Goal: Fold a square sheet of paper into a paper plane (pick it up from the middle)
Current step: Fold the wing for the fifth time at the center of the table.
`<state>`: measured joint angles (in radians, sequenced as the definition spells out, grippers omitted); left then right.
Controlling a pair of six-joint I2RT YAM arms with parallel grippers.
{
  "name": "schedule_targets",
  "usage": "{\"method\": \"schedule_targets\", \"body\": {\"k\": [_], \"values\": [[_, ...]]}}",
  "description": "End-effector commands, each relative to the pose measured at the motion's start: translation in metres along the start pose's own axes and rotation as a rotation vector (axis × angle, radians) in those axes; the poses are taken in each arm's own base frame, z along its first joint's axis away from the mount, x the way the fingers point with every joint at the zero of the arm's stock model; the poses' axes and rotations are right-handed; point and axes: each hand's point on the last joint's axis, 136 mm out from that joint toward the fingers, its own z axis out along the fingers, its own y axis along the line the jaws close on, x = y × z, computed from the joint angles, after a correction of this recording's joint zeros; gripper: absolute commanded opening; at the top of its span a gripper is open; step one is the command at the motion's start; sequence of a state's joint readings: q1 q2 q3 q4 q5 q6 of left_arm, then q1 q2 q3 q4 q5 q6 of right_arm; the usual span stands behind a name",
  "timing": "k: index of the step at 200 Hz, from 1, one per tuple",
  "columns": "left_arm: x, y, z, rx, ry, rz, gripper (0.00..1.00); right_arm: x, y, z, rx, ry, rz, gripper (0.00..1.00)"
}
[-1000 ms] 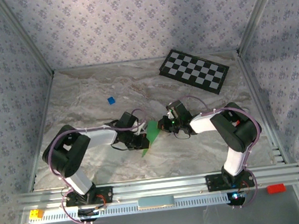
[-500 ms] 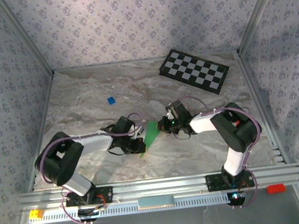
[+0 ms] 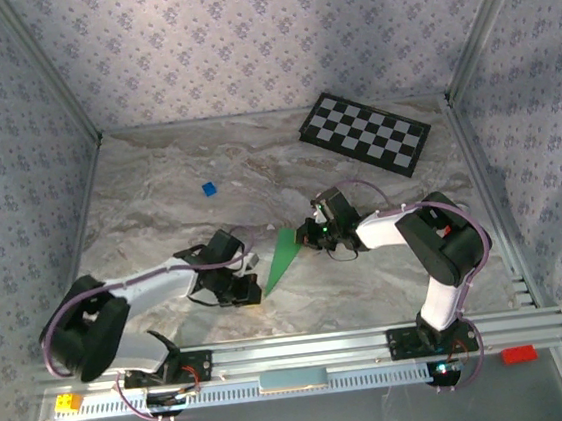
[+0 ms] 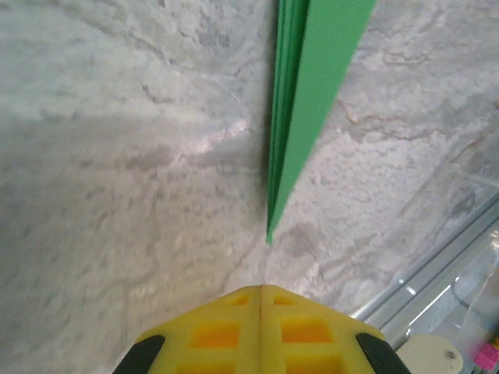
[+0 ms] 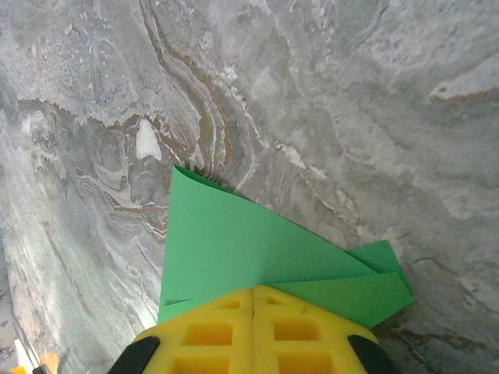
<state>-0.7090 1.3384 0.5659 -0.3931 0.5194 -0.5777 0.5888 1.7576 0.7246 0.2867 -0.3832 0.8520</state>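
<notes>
One paper plane [image 3: 284, 253] is pressed down at its wide end by the right gripper [image 5: 253, 308], mid-bench.
The left gripper [image 4: 261, 310] is pressed together, empty, just short of the plane's tip; one checkerboard [image 3: 364, 133] and one blue block [image 3: 208, 189] are counted.

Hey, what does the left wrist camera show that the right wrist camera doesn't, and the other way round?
Left wrist: the folded green paper tapering to a slim tip, layers edge-on, stopping short of the shut left claw; a metal rail at lower right. Right wrist: the paper's broad face with overlapping flaps, reaching under the shut right claw. Both: green paper, marble table, a closed yellow claw.
</notes>
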Motion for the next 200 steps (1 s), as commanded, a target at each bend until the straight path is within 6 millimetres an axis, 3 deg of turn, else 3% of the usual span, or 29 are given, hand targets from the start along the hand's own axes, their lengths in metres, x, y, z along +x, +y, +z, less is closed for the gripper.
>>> {"method": "schedule_targets", "body": {"k": [1, 32, 74, 121, 157, 200], "values": [[-0.004, -0.004, -0.023, -0.018, -0.058, -0.010, 0.06, 0.018, -0.057, 0.003, 0.202, 0.044, 0.041, 0.04], [-0.036, -0.009, -0.038, 0.034, -0.165, -0.030, 0.11, 0.014, -0.046, 0.004, 0.171, 0.053, -0.011, 0.04], [-0.077, -0.009, -0.037, 0.020, -0.190, -0.059, 0.10, 0.010, -0.020, 0.007, 0.119, 0.109, -0.132, 0.06], [-0.109, -0.004, -0.030, 0.018, -0.215, -0.110, 0.10, 0.007, 0.006, 0.004, 0.115, 0.123, -0.248, 0.08], [-0.125, 0.003, -0.027, 0.031, -0.211, -0.152, 0.09, 0.003, 0.013, -0.008, 0.114, 0.081, -0.256, 0.12], [-0.127, 0.005, -0.022, 0.056, -0.181, -0.168, 0.10, -0.005, 0.008, -0.034, 0.138, -0.053, -0.183, 0.14]]}}
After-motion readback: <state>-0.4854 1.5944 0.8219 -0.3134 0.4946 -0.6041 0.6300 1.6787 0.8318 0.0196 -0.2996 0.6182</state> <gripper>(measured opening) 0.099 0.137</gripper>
